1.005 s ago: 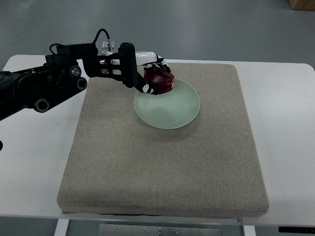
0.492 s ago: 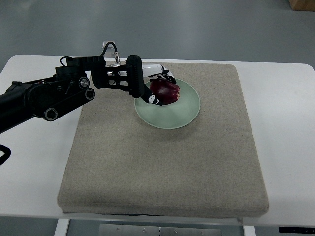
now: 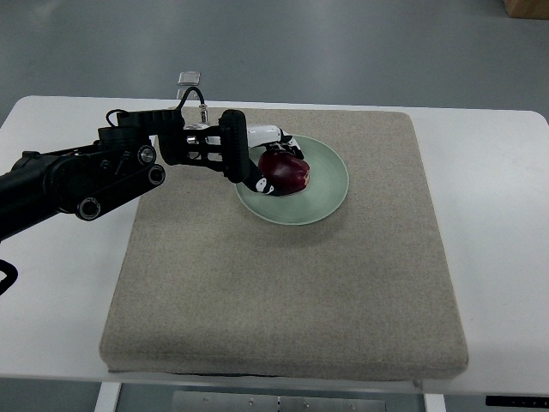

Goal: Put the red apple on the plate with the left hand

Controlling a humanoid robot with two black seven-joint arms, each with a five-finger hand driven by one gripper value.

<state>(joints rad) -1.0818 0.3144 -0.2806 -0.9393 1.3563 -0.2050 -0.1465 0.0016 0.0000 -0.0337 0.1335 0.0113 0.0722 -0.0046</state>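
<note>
A dark red apple (image 3: 287, 172) sits low over the left part of the pale green plate (image 3: 322, 193), which rests on the beige mat (image 3: 292, 283). My left hand (image 3: 268, 165) reaches in from the left and its fingers are still wrapped around the apple's left side. Whether the apple touches the plate's surface is hard to tell. The black left forearm (image 3: 94, 176) stretches across the table's left side. My right arm does not show.
The mat covers most of the white table (image 3: 497, 197). A small clear tag (image 3: 190, 78) sticks up from the left arm's wrist. Grey floor lies beyond.
The left hand has carried the apple right and down, from the plate's upper-left rim to over its left part. The forearm has come lower and further in.
</note>
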